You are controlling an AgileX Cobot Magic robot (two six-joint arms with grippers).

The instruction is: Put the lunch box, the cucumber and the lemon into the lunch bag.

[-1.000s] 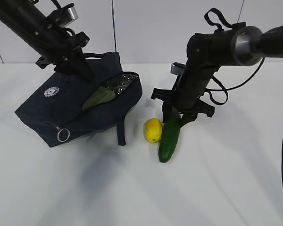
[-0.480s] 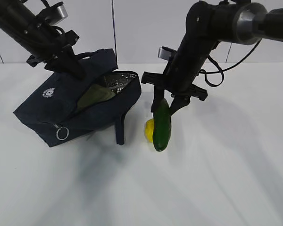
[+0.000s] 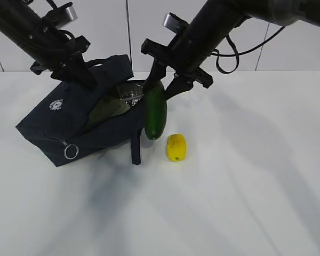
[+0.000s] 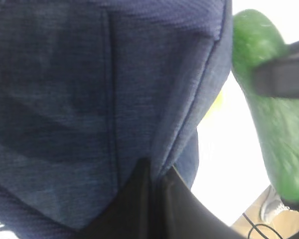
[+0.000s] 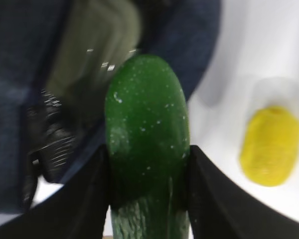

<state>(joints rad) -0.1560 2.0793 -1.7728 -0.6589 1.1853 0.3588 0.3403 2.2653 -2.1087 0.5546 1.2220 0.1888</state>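
1. The boxy dark navy fabric lunch bag (image 3: 80,122) lies tilted on its side at the nine o'clock side of the exterior view, with its open mouth facing three o'clock and showing a silvery lining.
2. The left gripper (image 3: 77,72), at the bag's twelve o'clock edge, has its fingers pressed together on a fold of navy cloth, holding the mouth open. The left wrist view shows the cloth pinched between them.
3. The right gripper (image 3: 165,88) is clamped on the upper end of the long, smooth dark green cucumber (image 3: 155,112). It hangs nearly upright in the air, tip down, just outside the mouth at the bag's three o'clock side.
4. To do this step well, I judge the arm should swing the cucumber's low tip toward nine o'clock, tilt it to match the slanted opening, and push it well in before letting go.
5. The pale sage-green lid of the small square lunch box (image 3: 109,112) shows inside the bag, so the cucumber should slide in beside it.
6. The small bright yellow oval lemon (image 3: 176,147) rests on the table at the cucumber's five o'clock, apart from the bag.
7. The white, smooth, matt table (image 3: 245,202) reaches from six o'clock up to a white panelled wall (image 3: 149,32) at twelve o'clock.
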